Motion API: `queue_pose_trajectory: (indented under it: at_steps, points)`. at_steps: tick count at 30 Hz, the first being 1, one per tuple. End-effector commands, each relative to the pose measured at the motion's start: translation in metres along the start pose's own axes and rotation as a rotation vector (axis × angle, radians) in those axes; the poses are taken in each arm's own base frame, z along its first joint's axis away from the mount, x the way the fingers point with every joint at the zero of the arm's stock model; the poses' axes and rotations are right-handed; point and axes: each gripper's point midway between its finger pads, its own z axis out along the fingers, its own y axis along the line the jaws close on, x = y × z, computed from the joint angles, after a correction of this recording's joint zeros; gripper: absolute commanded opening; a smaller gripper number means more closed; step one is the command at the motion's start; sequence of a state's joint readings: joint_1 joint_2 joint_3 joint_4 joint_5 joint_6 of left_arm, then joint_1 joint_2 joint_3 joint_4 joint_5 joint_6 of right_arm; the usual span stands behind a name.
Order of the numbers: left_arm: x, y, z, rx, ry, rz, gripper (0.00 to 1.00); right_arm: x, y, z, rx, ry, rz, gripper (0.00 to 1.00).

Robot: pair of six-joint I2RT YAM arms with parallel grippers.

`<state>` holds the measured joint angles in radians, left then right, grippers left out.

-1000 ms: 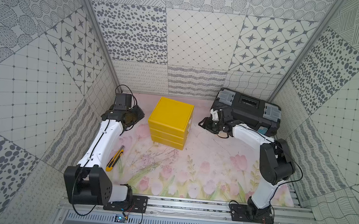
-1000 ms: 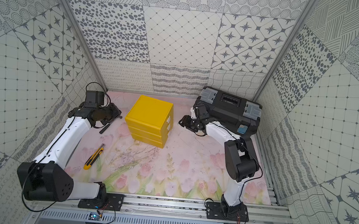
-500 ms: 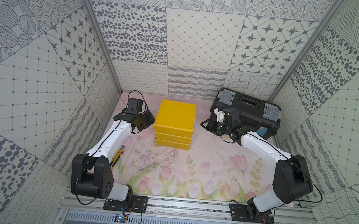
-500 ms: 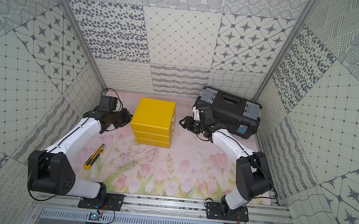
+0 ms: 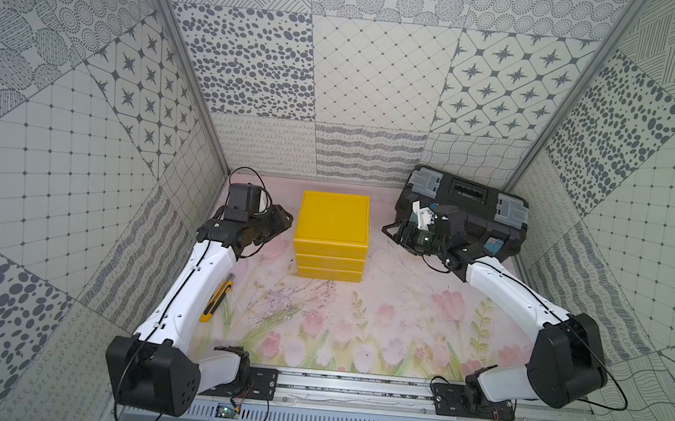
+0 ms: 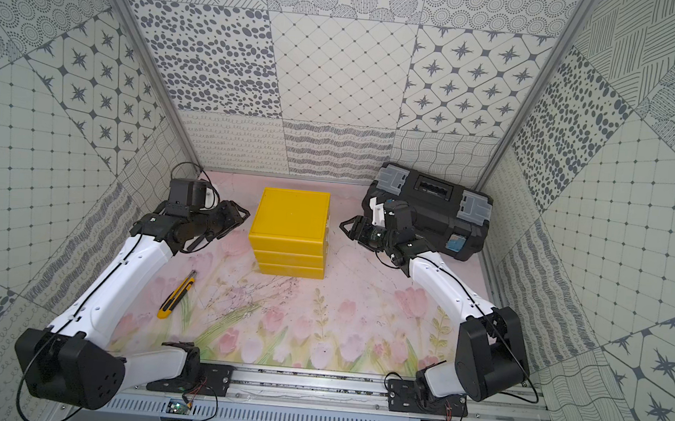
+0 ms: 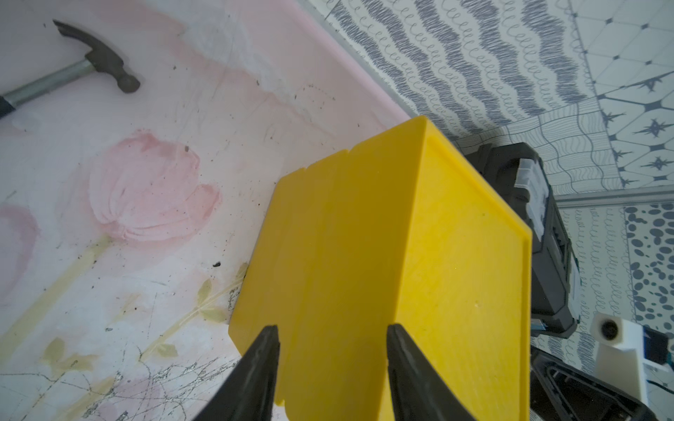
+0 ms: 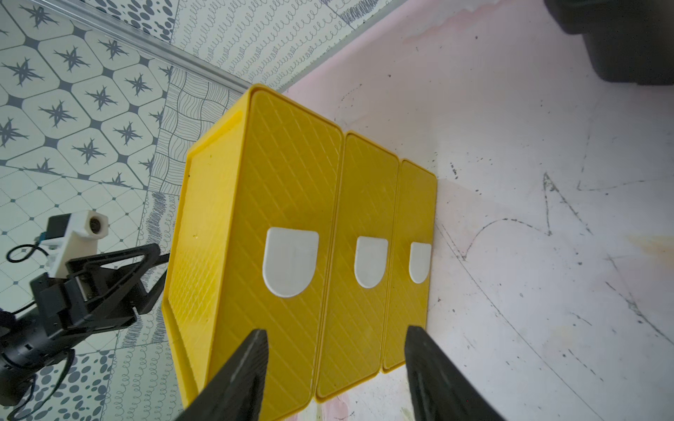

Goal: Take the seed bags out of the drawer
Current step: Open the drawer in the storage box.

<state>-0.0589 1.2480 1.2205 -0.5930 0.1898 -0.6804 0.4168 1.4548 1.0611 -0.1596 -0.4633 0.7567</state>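
Seed bags not visible in any view; my guess is they're inside the yellow drawer unit, and all three of its drawers are shut, so which one holds them I can't tell.

The left gripper is just beside the unit's plain side, jaws apart and holding nothing. The right gripper is on the opposite side, facing the drawer fronts and their white pull tabs. Its jaws are also spread and empty, a little short of the fronts.

**Risks:**
- The unit looks light (plastic, nothing pinning it to the desk). If I pull a tab without the left gripper bracing, the whole unit may slide or tip toward the right gripper instead of the drawer opening.
- The tabs look shallow and smooth, so the fingers could slip off.
- I might open the wrong drawer first.
- The black toolbox sits close behind the right arm, so an elbow bump on the pull-back is possible.

**Since a second ago:**
- The unit was skewed in both top views and now sits square.
- The left gripper has come in from further off to beside the unit.
- The right arm's elbow has swung out and lower.
- The utility knife, on the left arm's side of the unit, is unmoved.
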Motion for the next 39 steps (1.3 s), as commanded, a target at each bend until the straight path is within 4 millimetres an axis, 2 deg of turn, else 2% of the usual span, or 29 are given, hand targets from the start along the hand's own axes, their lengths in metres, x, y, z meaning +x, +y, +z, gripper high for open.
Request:
queue_pose_trajectory:
  at_steps: [1,9,15,21,28,32,39]
  points:
    - [-0.004,-0.013,-0.017,-0.003,0.033,0.056,0.53,-0.011,0.024,0.007,-0.068,-0.018,-0.025,0.65]
    - [0.007,-0.027,0.009,0.001,0.15,0.111,0.56,-0.011,0.032,0.023,-0.072,0.006,-0.038,0.65]
    - [0.018,-0.033,0.029,-0.006,0.207,0.143,0.52,-0.01,0.028,0.032,-0.058,0.021,-0.039,0.64]
    - [0.028,-0.021,0.046,-0.045,0.252,0.151,0.43,-0.009,0.018,0.043,-0.034,0.032,-0.034,0.61]
    - [0.038,-0.006,0.059,-0.082,0.277,0.15,0.38,-0.011,0.016,0.05,-0.03,0.034,-0.033,0.58]
    - [0.041,-0.002,0.063,-0.091,0.287,0.147,0.37,-0.012,0.01,0.053,-0.003,0.031,-0.033,0.51]
    - [0.042,0.002,0.065,-0.104,0.287,0.152,0.37,-0.012,0.006,0.053,0.02,0.032,-0.035,0.27]
